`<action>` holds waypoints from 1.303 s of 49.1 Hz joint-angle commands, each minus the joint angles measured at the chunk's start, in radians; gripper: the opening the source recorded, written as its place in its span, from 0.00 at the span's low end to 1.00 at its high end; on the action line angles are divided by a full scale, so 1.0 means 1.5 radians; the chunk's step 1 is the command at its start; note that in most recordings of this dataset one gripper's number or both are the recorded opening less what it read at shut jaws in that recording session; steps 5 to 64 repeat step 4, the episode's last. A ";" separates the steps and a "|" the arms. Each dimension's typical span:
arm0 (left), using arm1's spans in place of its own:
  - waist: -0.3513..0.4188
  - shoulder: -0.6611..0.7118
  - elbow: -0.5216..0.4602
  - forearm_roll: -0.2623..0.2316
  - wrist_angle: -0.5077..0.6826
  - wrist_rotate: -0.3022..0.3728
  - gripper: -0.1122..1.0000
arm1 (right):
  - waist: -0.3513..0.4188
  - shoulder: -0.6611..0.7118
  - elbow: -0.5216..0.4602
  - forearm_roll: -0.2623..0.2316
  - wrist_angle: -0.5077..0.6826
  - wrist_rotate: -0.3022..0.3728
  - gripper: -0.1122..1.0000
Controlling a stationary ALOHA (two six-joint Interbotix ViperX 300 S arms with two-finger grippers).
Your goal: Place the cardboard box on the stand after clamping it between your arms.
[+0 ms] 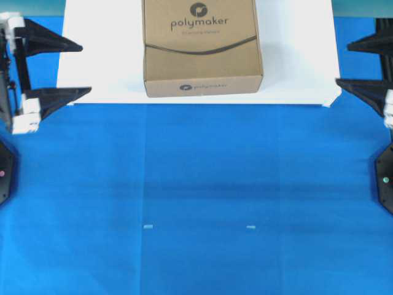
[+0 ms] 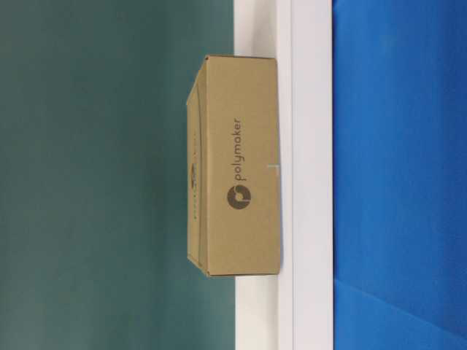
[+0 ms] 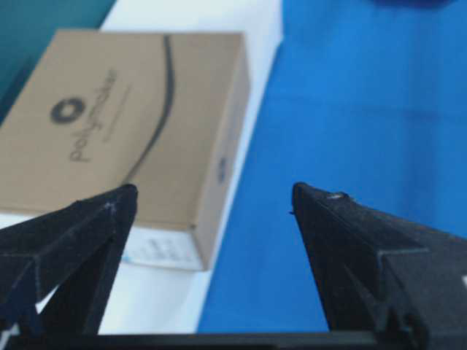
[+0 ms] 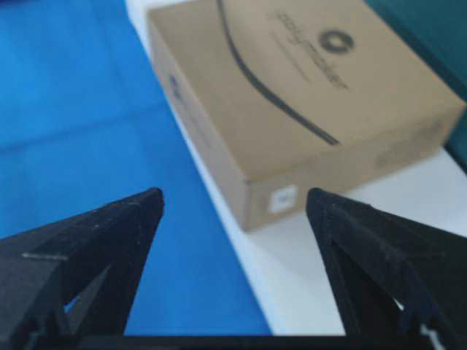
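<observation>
The box (image 1: 202, 52) is flat, square and brown, with a dark "polymaker" logo and a curved dark line on its top and a smaller logo on its near side wall. It lies flat on the stand (image 1: 104, 67), roughly midway between the stand's left and right edges, its front wall close to the front edge and square to it. The stand is a wide, low, plain white platform, much wider than the box, bare on both sides of it. In the table-level view the box (image 2: 241, 168) rests flush on the white surface (image 2: 310, 87).
</observation>
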 commanded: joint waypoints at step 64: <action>-0.015 -0.032 0.005 -0.001 -0.007 -0.027 0.85 | 0.039 -0.049 0.019 0.005 -0.030 0.027 0.98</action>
